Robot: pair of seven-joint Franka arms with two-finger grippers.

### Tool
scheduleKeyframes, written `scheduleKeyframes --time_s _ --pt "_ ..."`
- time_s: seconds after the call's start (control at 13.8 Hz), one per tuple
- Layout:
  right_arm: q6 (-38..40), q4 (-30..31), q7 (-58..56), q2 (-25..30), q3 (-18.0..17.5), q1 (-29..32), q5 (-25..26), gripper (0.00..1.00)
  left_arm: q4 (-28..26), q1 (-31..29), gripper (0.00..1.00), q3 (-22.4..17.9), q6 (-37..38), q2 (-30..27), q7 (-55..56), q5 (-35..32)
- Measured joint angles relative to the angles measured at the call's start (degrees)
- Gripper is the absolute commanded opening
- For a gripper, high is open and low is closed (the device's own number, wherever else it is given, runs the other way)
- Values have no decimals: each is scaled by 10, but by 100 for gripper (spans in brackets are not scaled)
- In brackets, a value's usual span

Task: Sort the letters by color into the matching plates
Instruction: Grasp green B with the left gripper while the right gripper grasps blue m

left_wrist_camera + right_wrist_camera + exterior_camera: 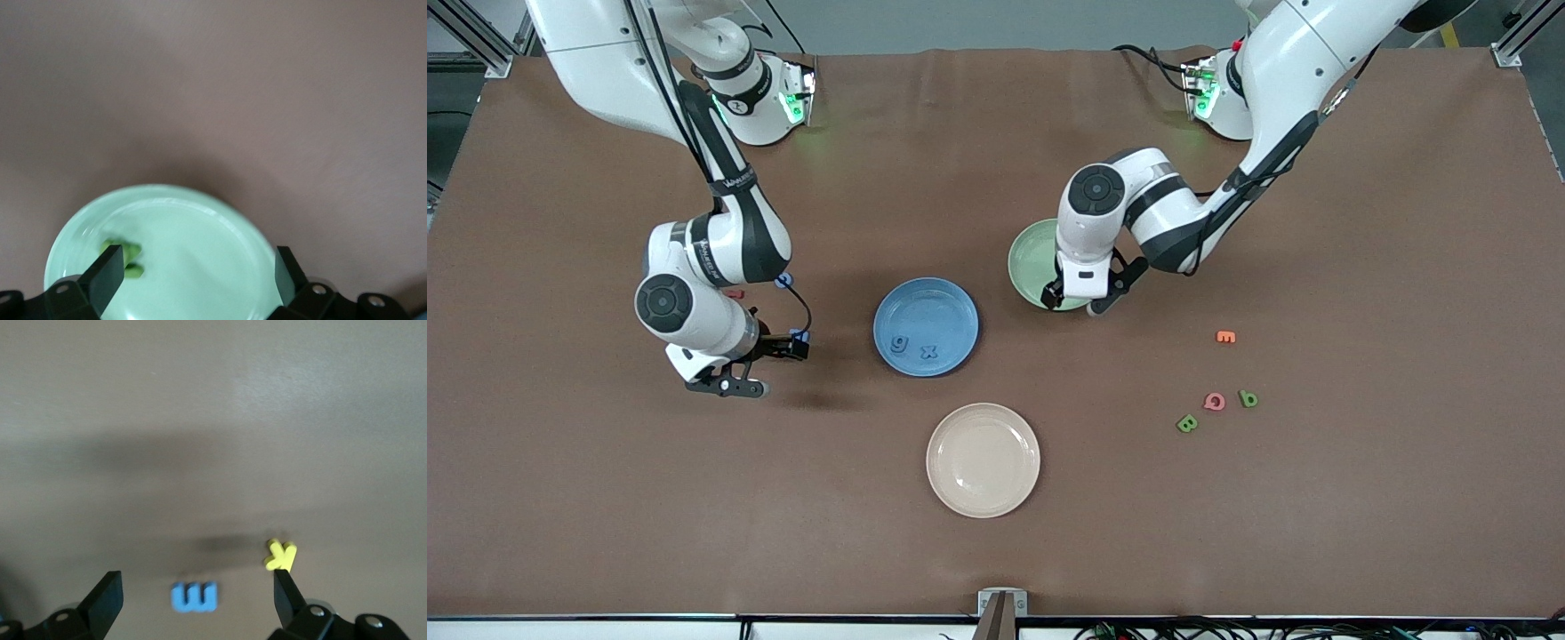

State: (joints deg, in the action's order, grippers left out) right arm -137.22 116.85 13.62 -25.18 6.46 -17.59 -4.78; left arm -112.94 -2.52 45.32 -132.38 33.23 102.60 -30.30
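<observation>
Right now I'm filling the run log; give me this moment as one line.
left tool: open over green plate | right tool: open over blue letter

Readable characters are confined to the foam letters. On the blue plate (926,326): a blue "g" (899,343) and, beside it, a blue "x" (929,350). On the desk (1360,498), toward the left arm's end from that plate: an orange "m" (1225,337), pink "Q" (1214,401), green "b" (1248,398), green "B" (1186,423). In the right wrist view: a blue "w" (194,596) and a yellow "Y" (279,555). Arm markings illegible.
</observation>
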Motion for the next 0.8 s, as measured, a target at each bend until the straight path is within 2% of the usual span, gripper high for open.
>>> scheduleKeyframes --time_s 0.22,0.51,0.65,0.8 --pt "-79 53 -14 0 -2 1 0 100 23 -44 100 -1 0 -2 -94 0" --pt "-90 69 -17 0 -12 -1 0 100 49 -126 100 -12 0 0 -250 0" --pt "-96 70 -17 0 -24 -2 0 100 69 -137 94 -40 0 8 -292 0" --pt "-103 72 -17 0 -30 -3 0 99 100 -136 83 -60 -1 30 -314 -1"
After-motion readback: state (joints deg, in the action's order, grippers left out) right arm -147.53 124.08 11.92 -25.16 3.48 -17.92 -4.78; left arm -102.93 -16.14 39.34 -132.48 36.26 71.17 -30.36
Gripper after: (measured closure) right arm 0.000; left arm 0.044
